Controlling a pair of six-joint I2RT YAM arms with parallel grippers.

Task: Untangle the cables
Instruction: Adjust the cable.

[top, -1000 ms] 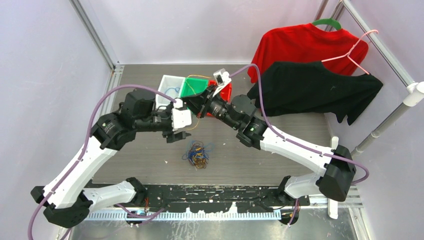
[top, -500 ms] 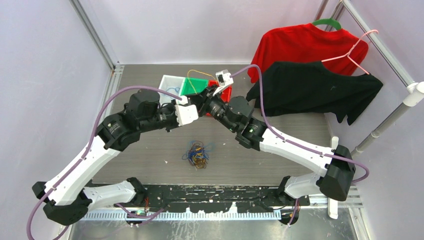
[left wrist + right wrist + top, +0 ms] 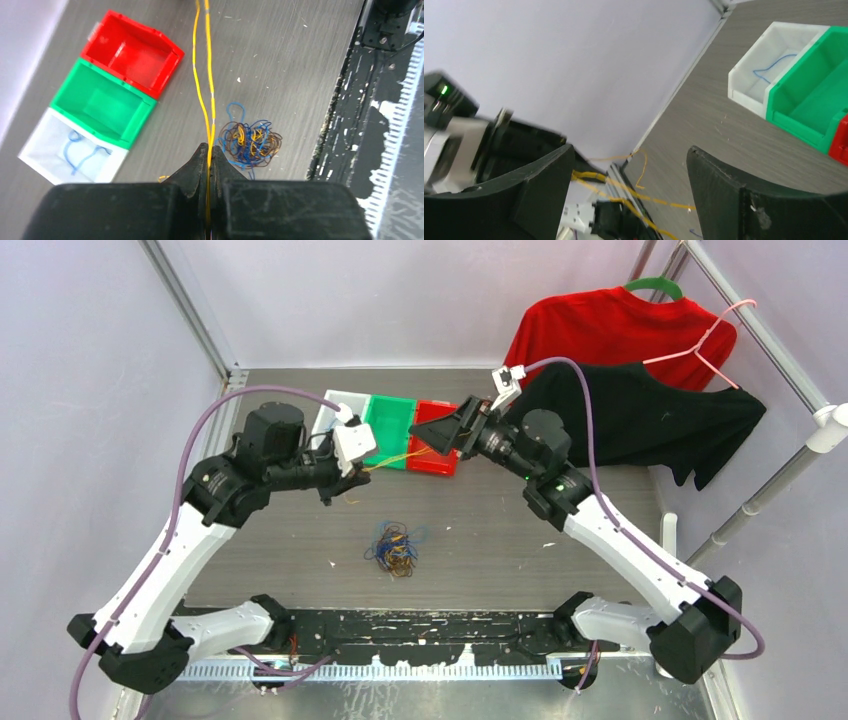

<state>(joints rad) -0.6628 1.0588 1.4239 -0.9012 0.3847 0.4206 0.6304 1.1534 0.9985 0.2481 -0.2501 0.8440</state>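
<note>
The cables lie as a small tangle [image 3: 395,548] of blue, orange and dark brown strands on the table ahead of the arm bases. It also shows just past my left fingers as the tangle [image 3: 250,141]. One yellow cable [image 3: 400,457] is stretched in the air from my left gripper [image 3: 345,482] toward the bins. In the left wrist view my left gripper [image 3: 208,150] is shut on that doubled yellow cable [image 3: 206,75]. My right gripper [image 3: 425,445] hangs over the red bin. Its jaws are wide open and hold nothing [image 3: 630,149]; the yellow cable [image 3: 644,197] runs below them.
Three bins stand in a row at the back: white bin [image 3: 328,415] holding a blue cable [image 3: 75,150], green bin [image 3: 390,415], red bin [image 3: 440,465]. A red shirt [image 3: 610,330] and black shirt [image 3: 640,415] hang at the right. Frame posts [image 3: 190,310] border the table.
My left gripper shut on the yellow cable and drew back left. My right gripper opened, let the cable go and swung back to the right.
</note>
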